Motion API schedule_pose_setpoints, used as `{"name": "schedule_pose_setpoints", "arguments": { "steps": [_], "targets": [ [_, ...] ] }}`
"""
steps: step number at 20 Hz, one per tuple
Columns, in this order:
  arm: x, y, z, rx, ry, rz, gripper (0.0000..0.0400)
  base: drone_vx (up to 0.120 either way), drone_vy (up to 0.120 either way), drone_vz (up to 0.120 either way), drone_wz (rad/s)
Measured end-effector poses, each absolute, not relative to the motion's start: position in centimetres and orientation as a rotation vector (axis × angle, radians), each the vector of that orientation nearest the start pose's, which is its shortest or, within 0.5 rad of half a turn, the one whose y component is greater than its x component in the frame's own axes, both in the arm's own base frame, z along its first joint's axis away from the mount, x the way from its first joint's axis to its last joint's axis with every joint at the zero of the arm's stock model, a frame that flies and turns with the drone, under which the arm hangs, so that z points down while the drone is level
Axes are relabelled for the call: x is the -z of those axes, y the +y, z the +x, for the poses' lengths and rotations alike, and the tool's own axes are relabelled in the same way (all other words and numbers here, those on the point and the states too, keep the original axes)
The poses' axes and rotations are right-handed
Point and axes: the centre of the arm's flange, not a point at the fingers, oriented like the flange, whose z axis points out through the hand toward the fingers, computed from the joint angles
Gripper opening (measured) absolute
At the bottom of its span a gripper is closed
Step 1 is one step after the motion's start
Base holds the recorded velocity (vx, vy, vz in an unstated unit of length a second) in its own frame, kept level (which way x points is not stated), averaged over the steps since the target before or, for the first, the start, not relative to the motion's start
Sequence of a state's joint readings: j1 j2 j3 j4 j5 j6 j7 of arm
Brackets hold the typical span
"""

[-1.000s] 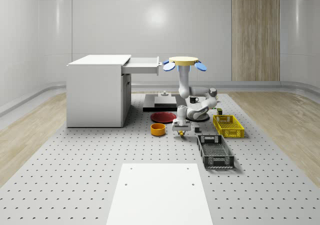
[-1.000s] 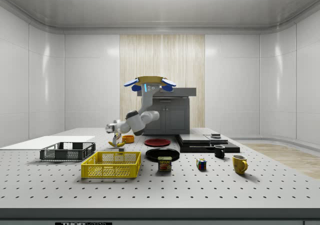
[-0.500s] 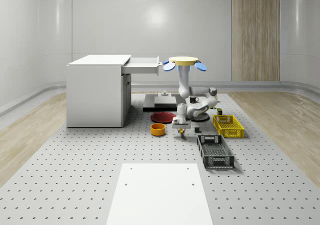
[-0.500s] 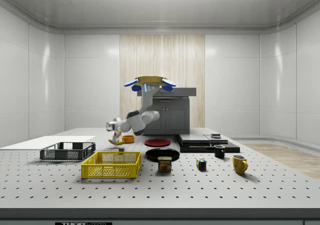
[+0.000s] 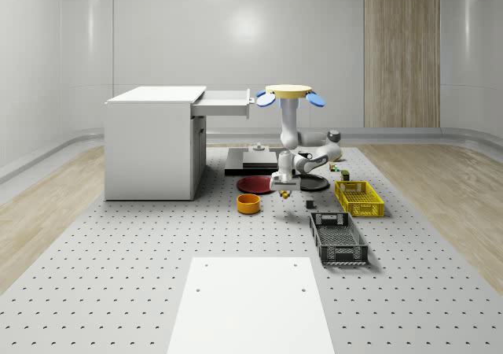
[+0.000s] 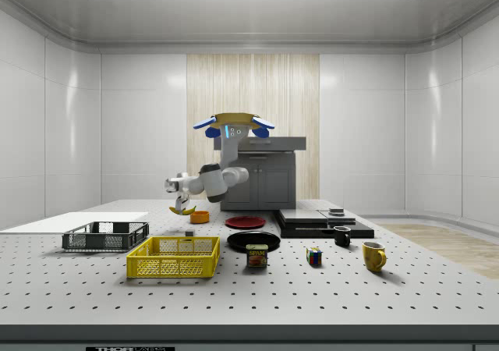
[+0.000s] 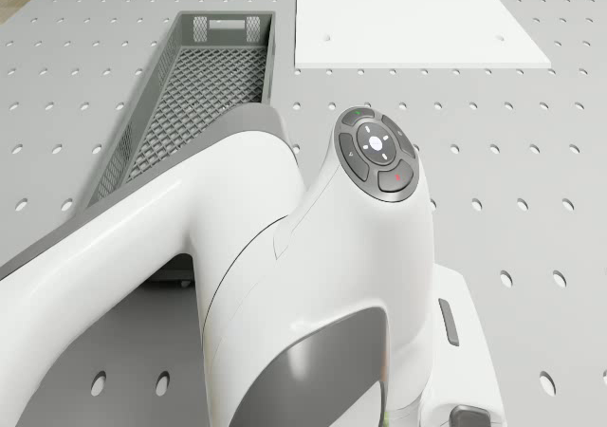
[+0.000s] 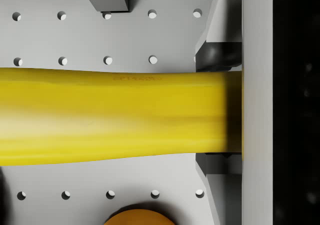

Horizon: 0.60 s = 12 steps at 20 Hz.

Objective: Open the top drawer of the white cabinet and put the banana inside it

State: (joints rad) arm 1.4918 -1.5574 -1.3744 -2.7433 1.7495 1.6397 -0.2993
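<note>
Little can be read here. In the side view, a small squat dark tin (image 6: pixel 256 255) stands on the perforated grey table (image 6: pixel 327 304), between a yellow mesh crate (image 6: pixel 173 257) on the side view's left and a small many-coloured cube (image 6: pixel 313 256) on its right. Its label carries short yellow lettering that looks like "SPAM". A black strip (image 6: pixel 129 349) on the table's near edge bears white letters, cut off by the frame, seemingly "THORLABS". A faint line of print runs along the yellow banana (image 8: pixel 120 117), too pale to read. The round grey button pad (image 7: pixel 377 152) on the white arm shows small symbols, one green and one red, but no words.
</note>
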Motion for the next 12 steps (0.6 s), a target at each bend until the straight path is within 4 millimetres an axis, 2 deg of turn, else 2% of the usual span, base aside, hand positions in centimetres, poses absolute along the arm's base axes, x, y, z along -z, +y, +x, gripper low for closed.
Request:
{"name": "schedule_pose_setpoints", "arguments": {
  "steps": [10,12],
  "targets": [
    [-49.14,6.22,34.07,-0.802,-0.001,-0.010,0.0200,0.000,0.000,0.120,0.000],
    [-49.11,6.22,34.07,-0.802,-0.001,-0.010,0.0200,-0.120,0.000,0.120,0.000]
  ]
}}
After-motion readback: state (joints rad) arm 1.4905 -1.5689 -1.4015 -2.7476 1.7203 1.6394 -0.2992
